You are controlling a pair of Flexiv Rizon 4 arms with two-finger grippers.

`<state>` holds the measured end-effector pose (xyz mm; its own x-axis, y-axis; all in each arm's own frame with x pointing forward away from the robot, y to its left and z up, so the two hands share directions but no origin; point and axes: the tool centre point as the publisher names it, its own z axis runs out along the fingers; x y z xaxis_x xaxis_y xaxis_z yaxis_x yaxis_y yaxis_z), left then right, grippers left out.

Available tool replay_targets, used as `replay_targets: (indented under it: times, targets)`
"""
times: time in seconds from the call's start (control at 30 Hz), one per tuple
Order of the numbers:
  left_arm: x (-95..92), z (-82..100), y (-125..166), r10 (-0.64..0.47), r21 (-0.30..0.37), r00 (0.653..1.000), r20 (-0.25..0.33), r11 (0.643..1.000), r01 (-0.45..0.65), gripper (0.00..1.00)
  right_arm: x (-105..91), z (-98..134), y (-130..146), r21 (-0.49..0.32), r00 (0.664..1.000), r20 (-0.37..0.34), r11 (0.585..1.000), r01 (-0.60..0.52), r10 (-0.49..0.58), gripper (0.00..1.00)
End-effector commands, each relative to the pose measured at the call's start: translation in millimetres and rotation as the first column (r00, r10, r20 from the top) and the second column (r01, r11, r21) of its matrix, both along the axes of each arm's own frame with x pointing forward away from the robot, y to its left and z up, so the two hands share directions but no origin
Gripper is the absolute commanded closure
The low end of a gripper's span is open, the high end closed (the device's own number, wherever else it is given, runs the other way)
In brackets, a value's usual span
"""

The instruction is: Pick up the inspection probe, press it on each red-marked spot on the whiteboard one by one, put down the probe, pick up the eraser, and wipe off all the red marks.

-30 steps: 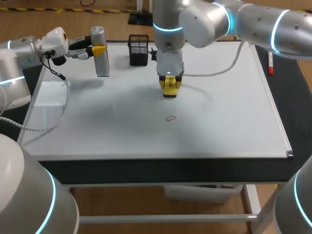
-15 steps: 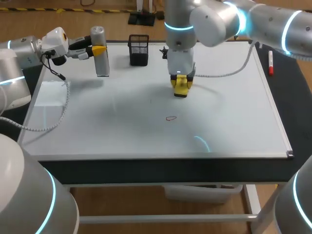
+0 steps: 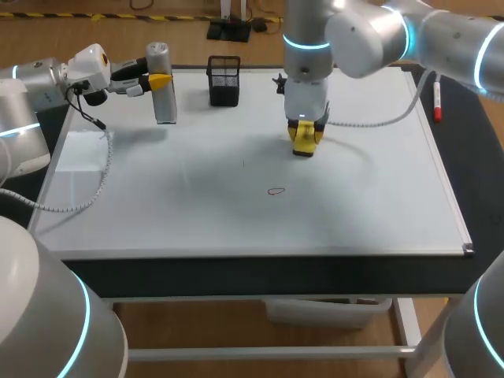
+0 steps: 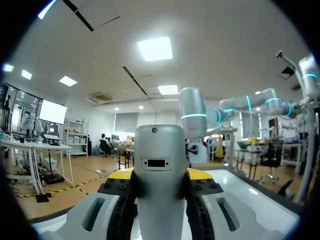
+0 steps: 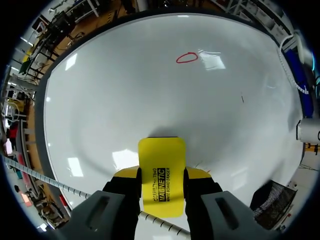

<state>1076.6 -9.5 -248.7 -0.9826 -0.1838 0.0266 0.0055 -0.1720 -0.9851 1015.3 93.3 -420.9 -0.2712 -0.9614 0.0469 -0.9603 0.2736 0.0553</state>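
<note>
Holding the inspection probe (image 3: 162,93) upright at the far left corner of the surface (image 3: 260,264), left jaws closed on it from both sides, just inside the far edge. From the left wrist, showing as a smooth grey cylinder (image 4: 160,175) with a rounded top and a small dark window on its front, wedged between the yellow-tipped fingers (image 4: 119,176).

Now across to the right arm (image 3: 370,31), coming in over the far right corner. Gripping the yellow eraser (image 3: 304,140) in the right jaws, pinched on its two long sides and pointed straight down at the whiteboard (image 3: 378,189), right of midway between the left and right edges and nearer the far edge. Cannot tell whether touching the board or just above it. Up close, a flat yellow block (image 5: 161,175) with black lettering, throwing a dark shadow right at its leading end.

Spotting a red mark (image 3: 275,190), a small hand-drawn loop, closer to the near edge than the eraser and apart from it. Nothing but white board between the two, and wide white board running out to the right and near edges.

Passing a black mesh holder (image 3: 224,80) at the far edge, between probe and eraser and apart from both. Noting a red-capped marker (image 3: 436,102) along the right edge, off the board.
</note>
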Motion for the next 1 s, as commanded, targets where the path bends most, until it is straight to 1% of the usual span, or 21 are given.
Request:
replay_targets:
  times: [0.03, 0.23, 0.4, 0.7, 0.83, 1.0]
  targets:
    - [-1.5, 1.5, -1, 0.004, 0.001, 1.0, 0.001, 1.0, -0.004, 1.0, -2.6, 17, -3, -0.003, 1.0, 0.022, 1.0, -0.009, 0.009, 1.0]
    - [-1.5, 1.5, -1, 0.004, 0.001, 1.0, 0.001, 1.0, -0.004, 1.0, 3.6, 31, 4, -0.002, 0.999, 0.041, 1.0, -0.028, 0.028, 1.0]
    - [-1.5, 1.5, -1, 0.004, 0.001, 1.0, 0.001, 1.0, -0.004, 1.0, 9.6, 33, 23, 0.003, 0.996, 0.045, 0.997, -0.076, 0.075, 1.0]
    - [-1.5, 1.5, -1, 0.004, 0.001, 1.0, 0.001, 1.0, -0.004, 1.0, 14.7, 24, 64, 0.025, 0.986, 0.025, 0.986, -0.166, 0.165, 1.0]
    - [-1.5, 1.5, -1, 0.004, 0.001, 1.0, 0.001, 1.0, -0.004, 1.0, 13.8, 18, 72, 0.034, 0.983, 0.018, 0.982, -0.185, 0.185, 1.0]
    - [-1.5, 1.5, -1, 0.004, 0.001, 1.0, 0.001, 1.0, -0.004, 1.0, 12.5, 11, 73, 0.031, 0.981, 0.007, 0.981, -0.194, 0.194, 1.0]
